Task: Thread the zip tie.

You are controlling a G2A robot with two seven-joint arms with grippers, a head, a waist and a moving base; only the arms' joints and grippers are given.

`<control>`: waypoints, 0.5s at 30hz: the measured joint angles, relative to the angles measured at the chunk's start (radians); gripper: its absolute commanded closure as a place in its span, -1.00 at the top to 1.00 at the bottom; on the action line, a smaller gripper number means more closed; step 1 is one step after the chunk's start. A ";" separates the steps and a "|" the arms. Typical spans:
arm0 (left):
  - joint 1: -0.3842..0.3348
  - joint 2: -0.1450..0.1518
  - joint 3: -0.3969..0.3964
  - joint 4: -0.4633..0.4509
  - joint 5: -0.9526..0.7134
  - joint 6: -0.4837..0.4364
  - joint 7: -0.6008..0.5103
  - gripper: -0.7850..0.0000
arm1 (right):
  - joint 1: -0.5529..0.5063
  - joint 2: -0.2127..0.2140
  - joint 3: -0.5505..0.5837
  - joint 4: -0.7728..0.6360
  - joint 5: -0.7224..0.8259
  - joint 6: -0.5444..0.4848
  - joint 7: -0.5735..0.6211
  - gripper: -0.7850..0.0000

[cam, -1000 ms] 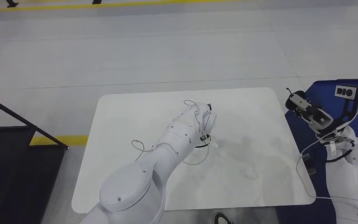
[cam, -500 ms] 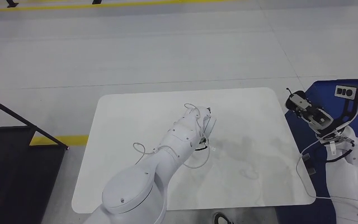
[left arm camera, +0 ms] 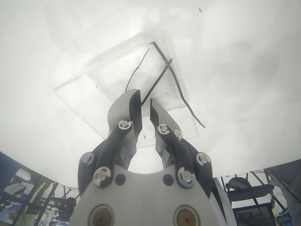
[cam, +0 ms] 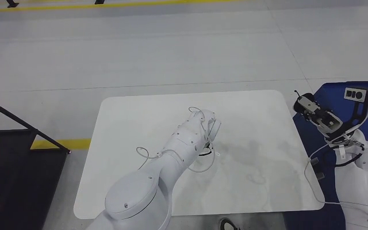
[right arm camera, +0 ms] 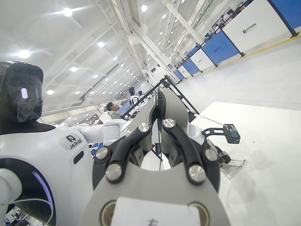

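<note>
Zip tie: L pincer slightly leftward

Overhead looks down, wrist cameras close, sharing table

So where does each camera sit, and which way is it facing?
Top: above the arms, facing down at the table; the left arm and right gripper show.
Left wrist: on the left arm, facing down at the tray; the left gripper shows.
Right wrist: off the table's edge, facing across it; the right gripper, holding a zip tie, shows.
Shared: both wrist views see the tray.
</note>
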 measured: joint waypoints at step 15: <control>-0.023 0.000 -0.008 -0.020 0.012 0.016 -0.021 -0.37 | 0.000 0.000 0.000 0.000 0.000 0.000 0.000 -1.00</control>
